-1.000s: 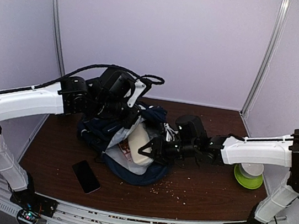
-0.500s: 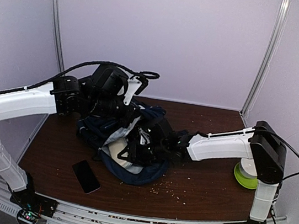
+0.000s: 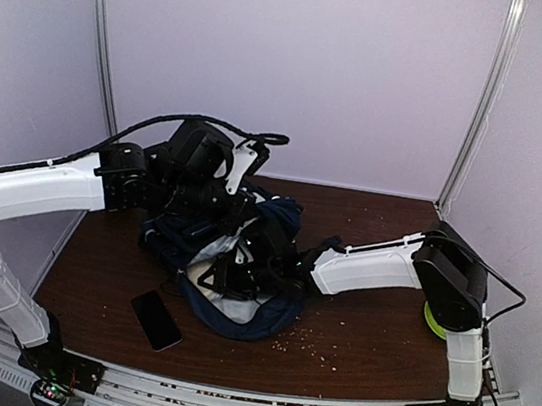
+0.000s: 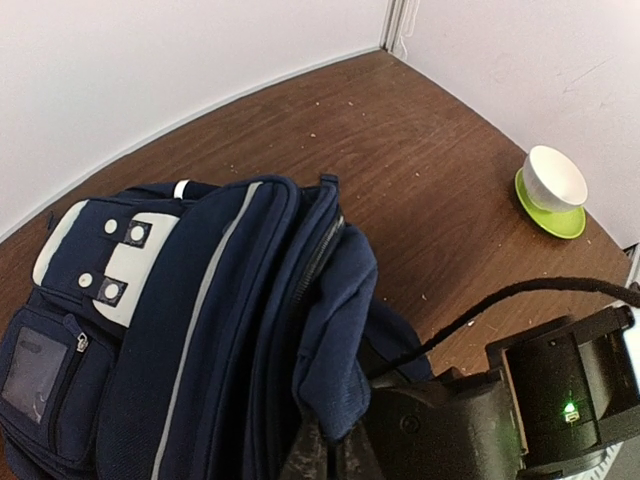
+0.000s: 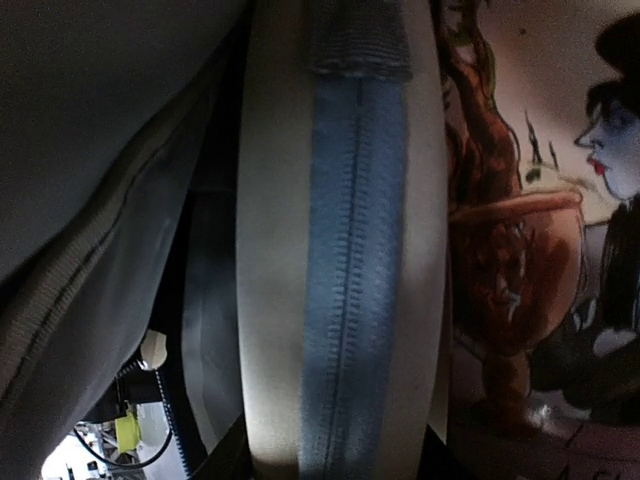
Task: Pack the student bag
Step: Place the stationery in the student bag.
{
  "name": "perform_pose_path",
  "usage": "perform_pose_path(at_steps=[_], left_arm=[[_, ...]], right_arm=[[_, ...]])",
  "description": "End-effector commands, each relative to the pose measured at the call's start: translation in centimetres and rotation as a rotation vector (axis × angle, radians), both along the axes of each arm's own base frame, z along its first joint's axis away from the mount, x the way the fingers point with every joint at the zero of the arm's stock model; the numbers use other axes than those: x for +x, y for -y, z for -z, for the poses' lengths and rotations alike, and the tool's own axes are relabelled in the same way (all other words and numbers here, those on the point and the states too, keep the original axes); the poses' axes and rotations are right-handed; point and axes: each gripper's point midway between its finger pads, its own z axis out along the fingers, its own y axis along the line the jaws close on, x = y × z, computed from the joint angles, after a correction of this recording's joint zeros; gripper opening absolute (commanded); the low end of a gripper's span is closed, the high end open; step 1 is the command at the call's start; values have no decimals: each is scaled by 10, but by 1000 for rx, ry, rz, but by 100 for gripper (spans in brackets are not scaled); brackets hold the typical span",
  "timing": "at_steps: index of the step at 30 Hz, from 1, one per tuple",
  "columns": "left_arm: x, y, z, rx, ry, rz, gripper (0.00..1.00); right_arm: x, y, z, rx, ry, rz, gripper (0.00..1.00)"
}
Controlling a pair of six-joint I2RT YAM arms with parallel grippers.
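Fingers clenched, my left gripper (image 4: pixel 322 460) pinches the student bag's (image 4: pixel 200 330) rim; my right gripper (image 3: pixel 233 270) grasps a beige pouch (image 5: pixel 340 250) inside.

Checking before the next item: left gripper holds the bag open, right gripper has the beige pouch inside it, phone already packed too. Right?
Not the phone: the top external view shows it lying on the table, outside the student bag. The left gripper does hold the bag open, and the right gripper has the beige pouch inside.
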Motion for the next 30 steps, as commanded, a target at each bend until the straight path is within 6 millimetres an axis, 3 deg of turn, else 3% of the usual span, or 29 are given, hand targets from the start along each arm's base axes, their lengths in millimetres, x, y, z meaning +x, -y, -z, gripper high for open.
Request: perform_pose_path(at_steps=[1,4,7,11,17,21,30], left_arm=[[5,22,-68,-263,109,18,0],[7,15,-63,-241,115,-10,0],[9,11,-58,-221,122,-24,0],[10,10,-52,-209,123,-33,0],[11,8,-52,-194,136,-34,0],[11,12,-53,-200,134,-20,0],[8,19,-72,-249,140,12,0]], right_arm=[[16,-16,-26,103,64,65,46],[11,-11,-39,135,70,61,61],[6,1,-59,166,86,71,70],[0,14,-74,158,96,73,73],[-9,43,-72,110,112,99,74],[-13,49,-66,92,118,91,66],[-9,34,-35,40,50,75,43]])
